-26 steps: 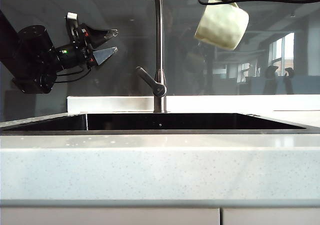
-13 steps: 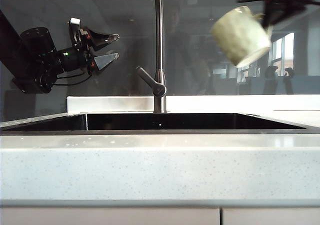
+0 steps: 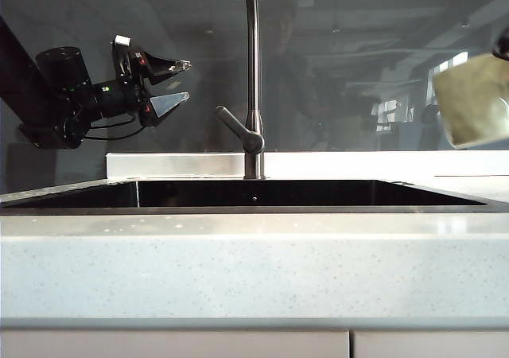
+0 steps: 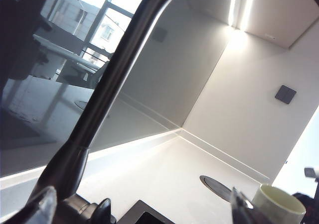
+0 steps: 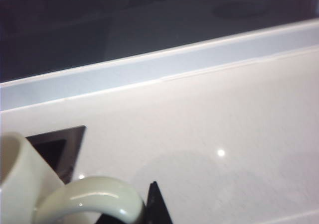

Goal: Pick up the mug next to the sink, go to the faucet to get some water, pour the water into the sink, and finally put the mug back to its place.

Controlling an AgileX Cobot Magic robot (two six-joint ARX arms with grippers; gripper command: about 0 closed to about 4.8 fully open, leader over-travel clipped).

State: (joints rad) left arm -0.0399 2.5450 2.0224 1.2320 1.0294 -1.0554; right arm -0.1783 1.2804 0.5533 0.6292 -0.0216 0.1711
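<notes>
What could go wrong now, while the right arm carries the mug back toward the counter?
1. The right gripper appears to hold the mug only by its handle, high in the air right of the sink; it might swing or slip and break on the stone counter.
2. In the exterior view the mug is cut by the frame's edge, so the put-down spot is hard to check.
3. The left gripper hangs open left of the faucet; a careless move could bump it.

Left arm: my black arm reaches in from the left, raised above the counter.
Left gripper (image 3: 175,80): my jaws stand wide apart, empty, pointing right.
Right gripper (image 5: 149,206): my jaws are clamped on the pale cream-green ceramic mug (image 3: 475,102), at the right edge.
</notes>
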